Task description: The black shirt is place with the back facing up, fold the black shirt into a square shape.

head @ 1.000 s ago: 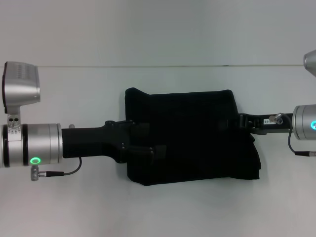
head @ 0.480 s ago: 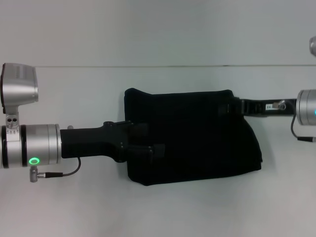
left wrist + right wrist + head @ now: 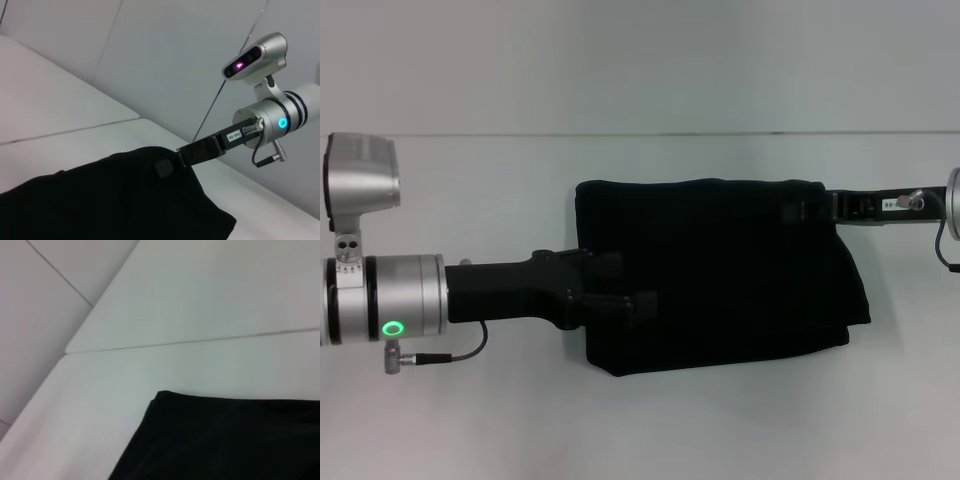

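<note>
The fingers of the right gripper [image 3: 798, 211] are clenched on the far right corner of the black shirt [image 3: 720, 275], pinching the cloth where the hem meets the side edge; the left wrist view shows the same grip, the dark fingers [image 3: 162, 168] buried in a raised fold of fabric while the arm stretches away behind them. The fingers of the left gripper [image 3: 635, 290] lie over the shirt's left edge, black on black, and they are open, not pinching the cloth.

The black shirt lies partly folded in the middle of the white bench [image 3: 500, 420], a broad dark block wider than it is deep. Its far edge runs nearly parallel to the bench's far edge, with a strip of bare surface between them. The right side slopes outward toward the near right, ending in a loose layered corner. The near edge is slightly uneven.

The right wrist view shows only one corner of the shirt [image 3: 220, 440] flat on the bench.
</note>
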`<state>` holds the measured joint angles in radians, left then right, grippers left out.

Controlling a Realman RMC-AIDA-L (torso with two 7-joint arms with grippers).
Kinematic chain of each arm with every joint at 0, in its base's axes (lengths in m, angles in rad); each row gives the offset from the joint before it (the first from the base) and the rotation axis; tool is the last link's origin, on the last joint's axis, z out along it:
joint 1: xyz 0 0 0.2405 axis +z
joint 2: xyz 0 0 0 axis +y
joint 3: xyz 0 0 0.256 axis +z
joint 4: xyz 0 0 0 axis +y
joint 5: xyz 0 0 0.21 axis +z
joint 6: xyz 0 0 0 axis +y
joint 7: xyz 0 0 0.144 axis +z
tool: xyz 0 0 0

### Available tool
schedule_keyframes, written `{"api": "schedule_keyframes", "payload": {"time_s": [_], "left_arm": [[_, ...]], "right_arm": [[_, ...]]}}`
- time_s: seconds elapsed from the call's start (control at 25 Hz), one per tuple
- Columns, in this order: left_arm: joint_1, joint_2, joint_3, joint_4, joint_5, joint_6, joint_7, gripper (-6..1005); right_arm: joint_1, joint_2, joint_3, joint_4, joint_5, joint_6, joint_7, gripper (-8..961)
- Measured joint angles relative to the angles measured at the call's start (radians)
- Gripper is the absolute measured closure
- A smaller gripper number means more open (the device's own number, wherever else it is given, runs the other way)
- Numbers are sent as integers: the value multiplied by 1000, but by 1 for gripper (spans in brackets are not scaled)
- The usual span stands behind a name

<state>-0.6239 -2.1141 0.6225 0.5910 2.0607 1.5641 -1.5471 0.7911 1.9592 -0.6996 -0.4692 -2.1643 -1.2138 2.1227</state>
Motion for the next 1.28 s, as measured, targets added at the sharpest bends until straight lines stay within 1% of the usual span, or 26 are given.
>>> {"api": "schedule_keyframes", "payload": {"time_s": [0.2,0.36,0.44,0.56,0.76,0.88,1.0,1.08,1.24,1.28], "left_arm": [[-1,-5,2,-1,0,-4,-11,50],[-8,-6,5,-7,2,-39,-38,50],[-18,-6,5,-12,0,-84,-75,50],[-47,-6,-2,-15,-5,-190,-171,50],[-104,-6,1,-22,-10,-382,-375,49],[-133,-3,4,-46,-6,-462,-442,49],[-158,4,5,-81,-3,-532,-511,49],[-172,6,6,-104,-2,-579,-554,49],[-191,7,6,-130,-1,-626,-571,50],[-193,6,6,-132,-1,-635,-570,50]], "right_arm": [[0,-2,-33,18,-21,58,1,864],[-4,7,-38,38,-42,80,-7,863],[-16,11,-35,35,-40,79,-25,860],[-45,12,-12,9,-33,81,-46,855],[-112,11,44,-75,-32,65,-48,659],[-142,-2,88,-109,-31,29,-48,520],[-149,-20,136,-127,-30,-41,-49,371],[-149,-29,149,-142,-25,-90,-50,302],[-140,-33,154,-164,-20,-140,-51,164],[-134,-31,153,-163,-20,-139,-54,151]]}}
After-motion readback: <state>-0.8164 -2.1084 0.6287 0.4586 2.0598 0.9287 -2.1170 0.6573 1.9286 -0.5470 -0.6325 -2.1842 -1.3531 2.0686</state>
